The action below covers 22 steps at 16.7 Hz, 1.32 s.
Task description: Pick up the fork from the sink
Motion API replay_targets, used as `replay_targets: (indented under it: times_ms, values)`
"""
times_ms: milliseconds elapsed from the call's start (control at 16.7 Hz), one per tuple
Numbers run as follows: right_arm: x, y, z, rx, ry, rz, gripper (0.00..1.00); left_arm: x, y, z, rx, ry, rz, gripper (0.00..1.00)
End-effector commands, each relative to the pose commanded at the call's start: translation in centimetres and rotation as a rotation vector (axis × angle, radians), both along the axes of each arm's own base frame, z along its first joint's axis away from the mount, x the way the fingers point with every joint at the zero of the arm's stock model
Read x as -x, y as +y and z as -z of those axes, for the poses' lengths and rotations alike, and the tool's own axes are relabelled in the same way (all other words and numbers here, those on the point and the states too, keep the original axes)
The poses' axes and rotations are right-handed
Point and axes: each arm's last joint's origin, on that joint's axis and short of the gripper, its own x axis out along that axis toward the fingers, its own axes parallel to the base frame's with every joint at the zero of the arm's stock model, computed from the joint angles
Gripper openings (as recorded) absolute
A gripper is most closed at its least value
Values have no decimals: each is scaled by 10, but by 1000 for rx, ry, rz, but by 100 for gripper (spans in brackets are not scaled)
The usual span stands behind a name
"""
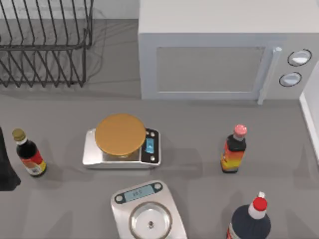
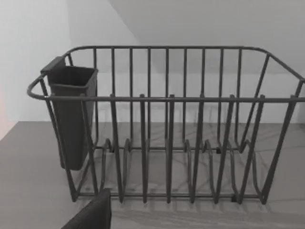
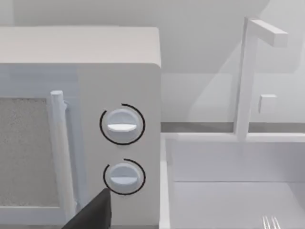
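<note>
The fork (image 3: 270,223) lies in the white sink (image 3: 224,191) in the right wrist view; its silver tines show at the picture's edge and the handle is cut off. A dark part of my right gripper (image 3: 93,212) shows in front of the microwave's knobs, well short of the sink. The sink's rim (image 1: 310,117) runs along the top view's right edge. A dark part of my left gripper (image 2: 90,214) faces the dish rack, and a dark piece of the left arm (image 1: 6,169) sits at the table's left edge.
A white microwave (image 1: 224,55) stands at the back, next to the sink, and a white faucet (image 3: 248,76) rises behind the sink. A wire dish rack (image 1: 45,45) is back left. Two scales (image 1: 122,142) (image 1: 147,211) and three bottles (image 1: 29,154) (image 1: 234,149) (image 1: 249,221) stand on the counter.
</note>
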Motion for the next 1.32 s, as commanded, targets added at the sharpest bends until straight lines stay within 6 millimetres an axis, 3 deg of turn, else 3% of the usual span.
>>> replay_targets:
  times_ms: [360, 540, 720, 840, 1020, 1140, 1320]
  values:
    - [0, -1, -12, 9, 43, 10, 100, 0, 0, 0, 0, 0, 0, 100]
    - [-5, -3, -42, 28, 144, 30, 100, 0, 0, 0, 0, 0, 0, 100]
    - [-24, -8, -84, 52, 303, 55, 100, 0, 0, 0, 0, 0, 0, 100]
    - [-49, -13, -112, 66, 435, 70, 100, 0, 0, 0, 0, 0, 0, 100]
    - [-107, -25, -143, 79, 658, 85, 100, 0, 0, 0, 0, 0, 0, 100]
    - [-155, -38, -151, 81, 814, 89, 100, 0, 0, 0, 0, 0, 0, 100]
    - [-228, -62, -138, 73, 1040, 82, 100, 0, 0, 0, 0, 0, 0, 100]
